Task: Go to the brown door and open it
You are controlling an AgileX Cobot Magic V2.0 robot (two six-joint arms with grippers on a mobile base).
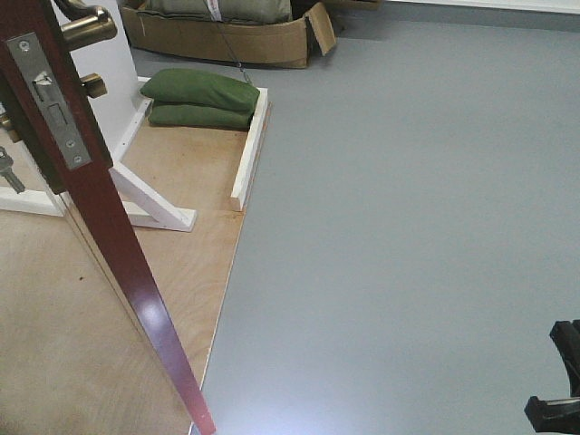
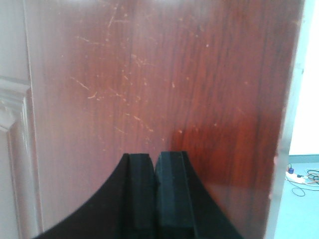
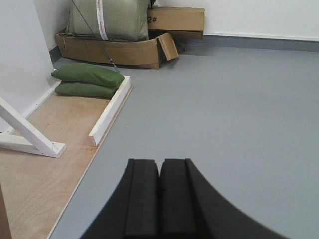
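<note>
Brown door (image 1: 145,299) edge at left, grey floor (image 1: 408,227) open rightward

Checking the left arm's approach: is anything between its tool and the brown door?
Nothing visible. The left tool, fingers together, faces the door directly, with only its bare scratched face ahead.

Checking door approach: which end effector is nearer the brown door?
Left. The left end effector, shut, faces the brown door close up; right end effector, shut, points across grey floor, door to its left.
</note>
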